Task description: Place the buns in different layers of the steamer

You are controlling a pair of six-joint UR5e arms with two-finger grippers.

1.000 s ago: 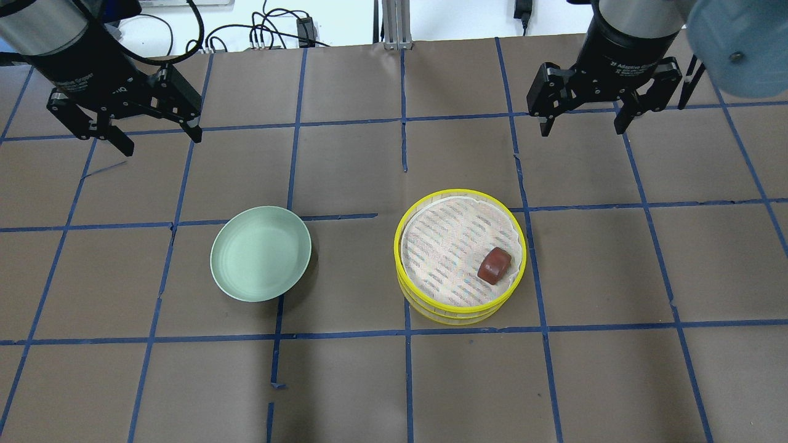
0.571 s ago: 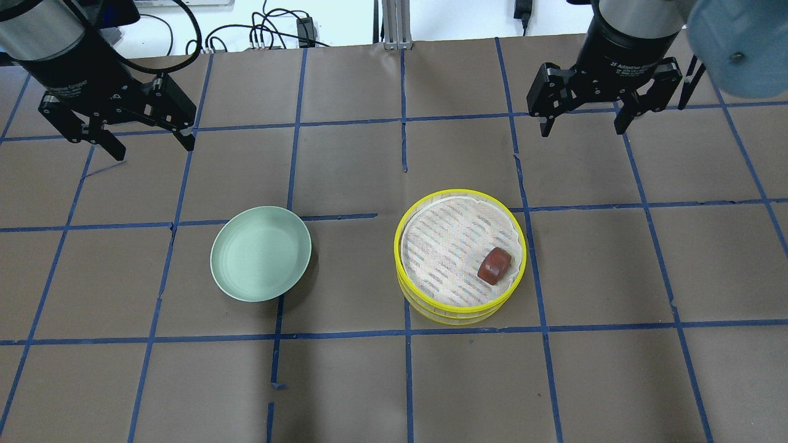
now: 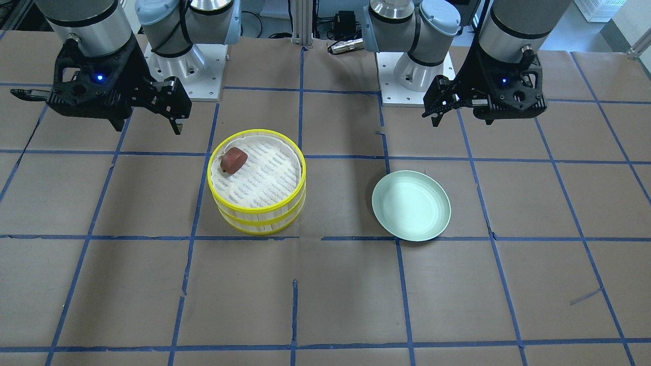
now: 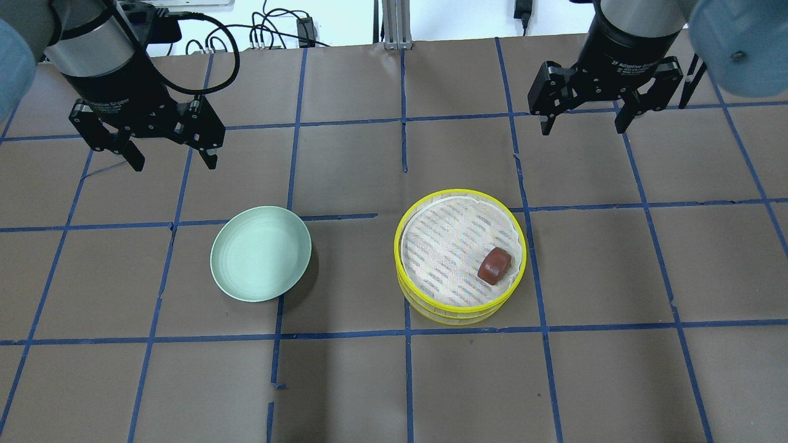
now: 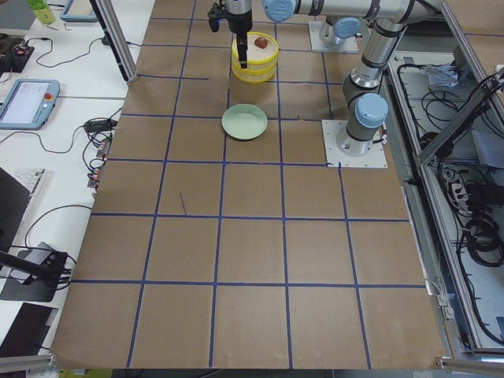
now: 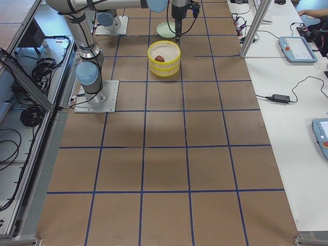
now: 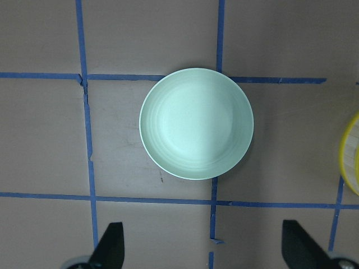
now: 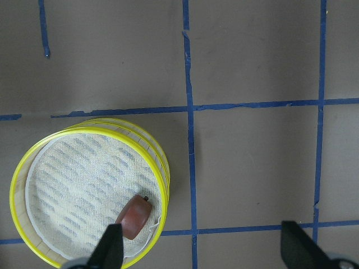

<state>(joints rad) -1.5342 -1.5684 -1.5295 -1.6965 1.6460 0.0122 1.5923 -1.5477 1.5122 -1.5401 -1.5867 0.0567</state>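
- Steamer (image 3: 254, 217) stands as one stack on the counter (image 4: 369, 381). It is right of centre in your overhead view and well apart from the pale green plate (image 4: 261, 253).
- You can count the reddish-brown bun (image 4: 495, 266) as placed. It lies on the white mesh of the top layer (image 4: 440, 243), close to the yellow rim.
- You will not find the white bun in any view. The plate is bare, and the lower layer (image 3: 260, 227) is covered by the one above it. The white bun may sit in there, but you cannot tell from these angles.
- If it does, I judge the task all but finished. If not, that bun is what remains.
- Your left tool (image 4: 175, 161) hangs over the counter on the plate's side, fingers spread and holding nothing.
- Your right tool (image 4: 582, 130) hangs on the steamer's side, also spread and holding nothing. Both are well apart from the stack.
- The counter is covered in matt brown sheet, marked into squares with blue tape (image 4: 406, 332).
- Along one long side of the counter you have a white bench. It carries a handheld pendant (image 5: 27, 102) and loose cables (image 5: 480, 228).
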